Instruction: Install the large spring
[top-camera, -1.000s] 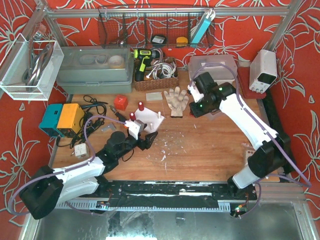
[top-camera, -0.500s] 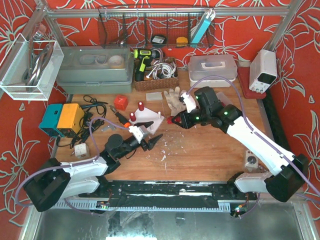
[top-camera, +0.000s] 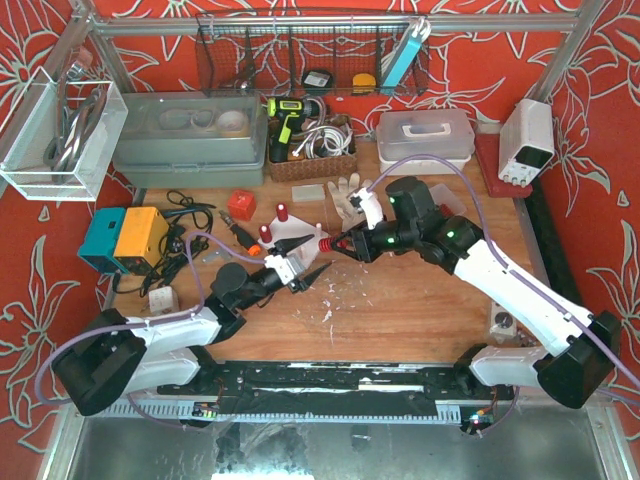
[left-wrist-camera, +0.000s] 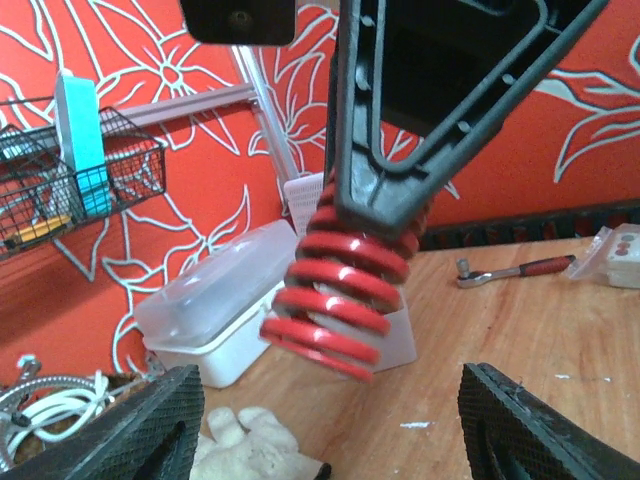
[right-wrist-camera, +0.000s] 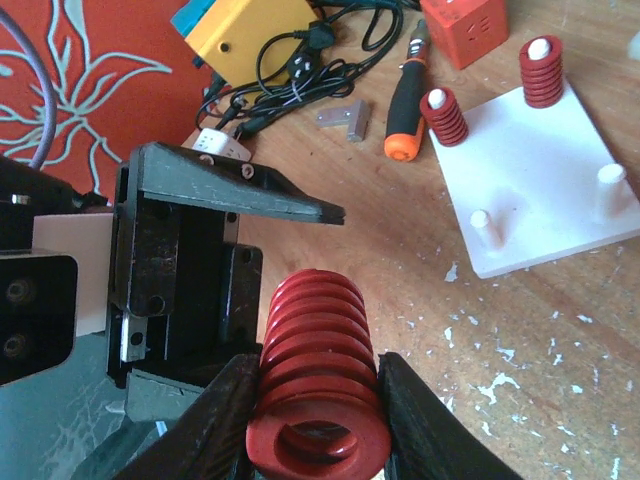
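Large spring (right-wrist-camera: 318, 375) clamped in right fingers (right-wrist-camera: 215, 420), aloft near spread left fingers (left-wrist-camera: 140, 430); not yet seated on white peg plate (right-wrist-camera: 540, 190).

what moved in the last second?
Right gripper, shut on the red spring, swung left from over the glove to meet the left gripper, which shifted toward it, open, facing the spring. Peg board and its two small springs stayed put.
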